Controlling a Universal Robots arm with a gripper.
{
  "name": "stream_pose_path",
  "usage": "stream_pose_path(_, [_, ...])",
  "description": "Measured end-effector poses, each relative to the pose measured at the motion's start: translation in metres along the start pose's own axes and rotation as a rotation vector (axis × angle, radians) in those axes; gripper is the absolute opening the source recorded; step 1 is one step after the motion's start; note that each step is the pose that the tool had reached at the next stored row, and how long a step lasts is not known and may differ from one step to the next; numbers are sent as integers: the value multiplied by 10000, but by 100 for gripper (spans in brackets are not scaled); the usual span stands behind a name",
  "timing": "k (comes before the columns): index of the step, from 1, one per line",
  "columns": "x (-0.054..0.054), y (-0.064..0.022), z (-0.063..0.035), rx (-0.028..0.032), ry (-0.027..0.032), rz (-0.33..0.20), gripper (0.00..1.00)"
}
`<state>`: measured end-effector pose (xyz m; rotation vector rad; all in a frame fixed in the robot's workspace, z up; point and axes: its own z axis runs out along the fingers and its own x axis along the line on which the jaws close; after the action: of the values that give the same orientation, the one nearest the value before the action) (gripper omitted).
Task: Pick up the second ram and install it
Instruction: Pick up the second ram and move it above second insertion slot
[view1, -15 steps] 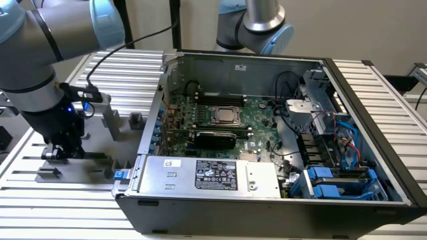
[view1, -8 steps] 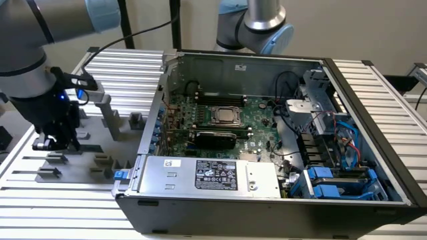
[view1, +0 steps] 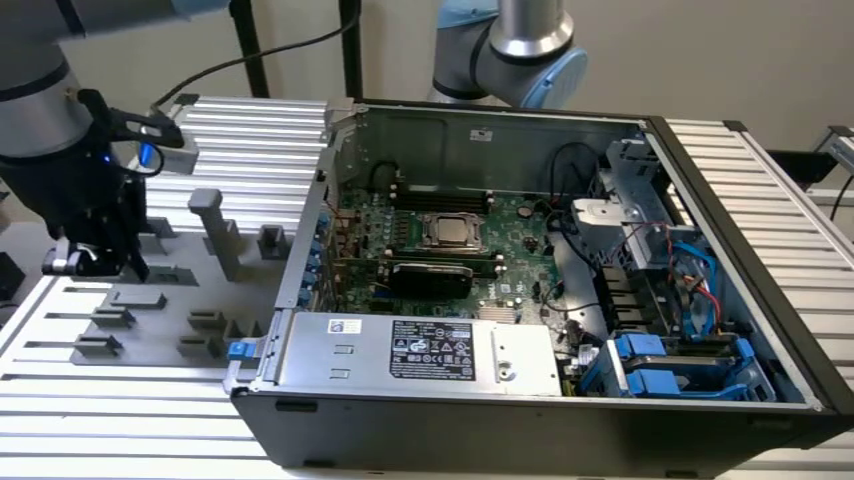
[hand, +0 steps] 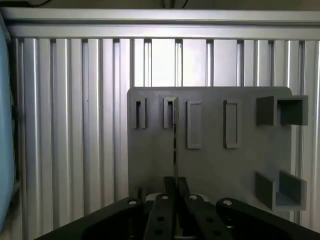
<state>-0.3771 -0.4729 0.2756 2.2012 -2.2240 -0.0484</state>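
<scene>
Even light is washing the ribbed table (hand: 70, 125), glare streaking its slats (brightest in the wrist view), while the computer case (view1: 507, 135) is shadowing its interior

This looks like a robot lab. An open computer case (view1: 534, 425) sits on a ribbed metal table (view1: 120, 410). A gray holder tray (view1: 174, 300) lies beside the case, and a robot arm (view1: 527, 40) stands behind it.

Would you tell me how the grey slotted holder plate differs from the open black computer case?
The grey slotted holder plate is flat and small; the open black computer case is a far larger, deep box. The plate carries grey blocks and slots; the case holds a green motherboard. Both lie on the ribbed aluminium table.
</scene>
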Motion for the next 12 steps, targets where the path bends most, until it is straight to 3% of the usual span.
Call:
stream_pose_path(7, [-5, -37, -319, 1, -1, 0, 14])
stream_pose_path(12, [-8, -135, -544, 1, 0, -1, 14])
